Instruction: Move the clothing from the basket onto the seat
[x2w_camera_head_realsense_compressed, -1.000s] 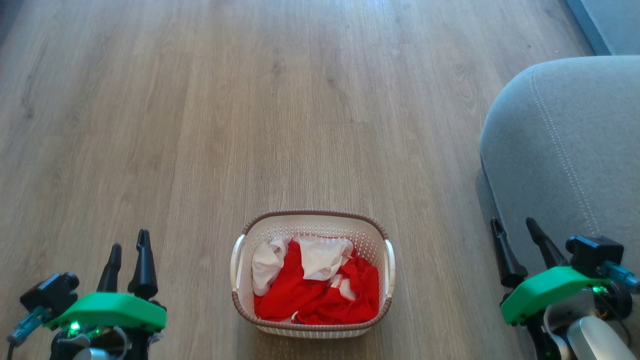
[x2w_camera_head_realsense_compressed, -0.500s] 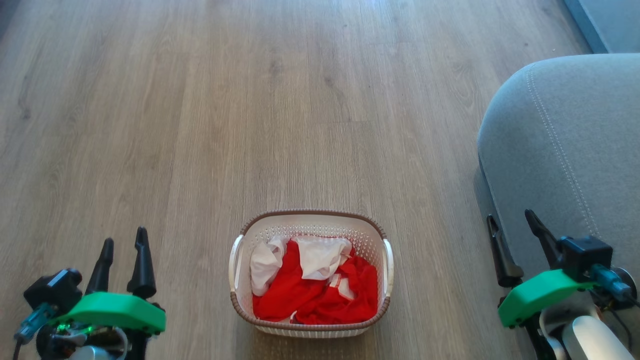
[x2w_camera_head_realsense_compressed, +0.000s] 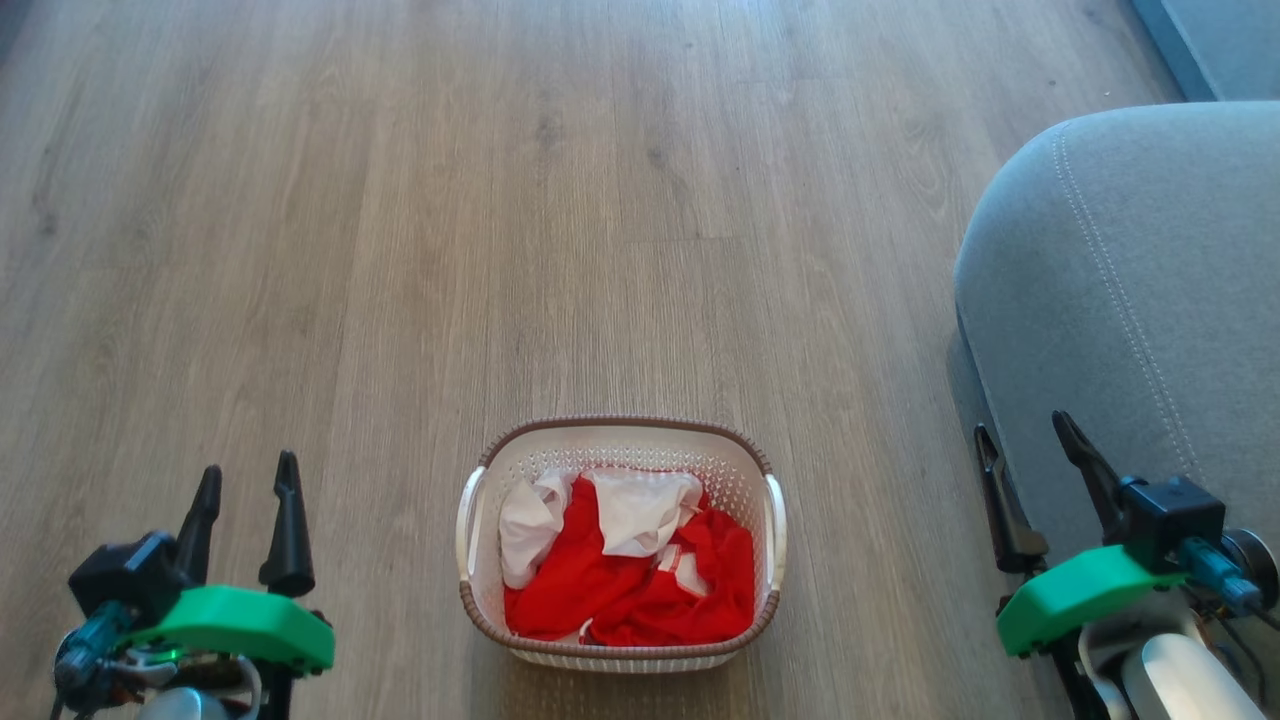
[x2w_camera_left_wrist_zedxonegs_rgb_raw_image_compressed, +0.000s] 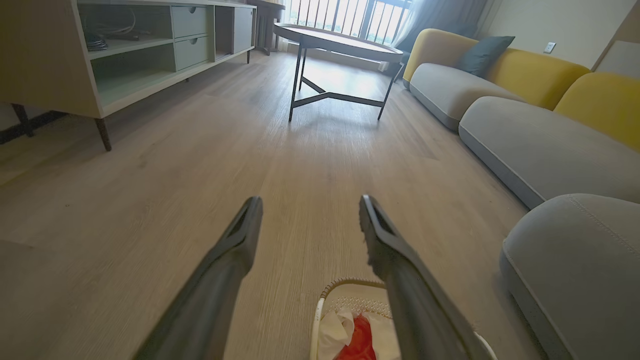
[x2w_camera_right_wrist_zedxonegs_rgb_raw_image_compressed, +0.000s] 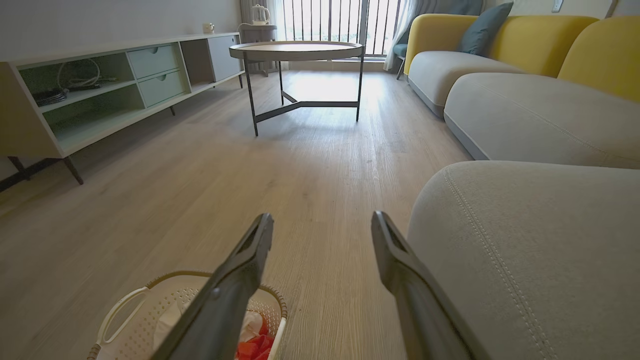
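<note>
A pale wood-plank floor stretches ahead of me to a round wooden table on thin dark metal legs. On my left stands a long low cabinet with pale green drawers, on my right a yellow-backed grey sofa. Daylight enters through a barred window.

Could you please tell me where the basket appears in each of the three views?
Head view: basket at bottom centre.
Left wrist view: basket at the bottom edge, right of centre.
Right wrist view: basket in the bottom-left corner.
Shared landmark: the grey seat, right of the basket in every view.
</note>
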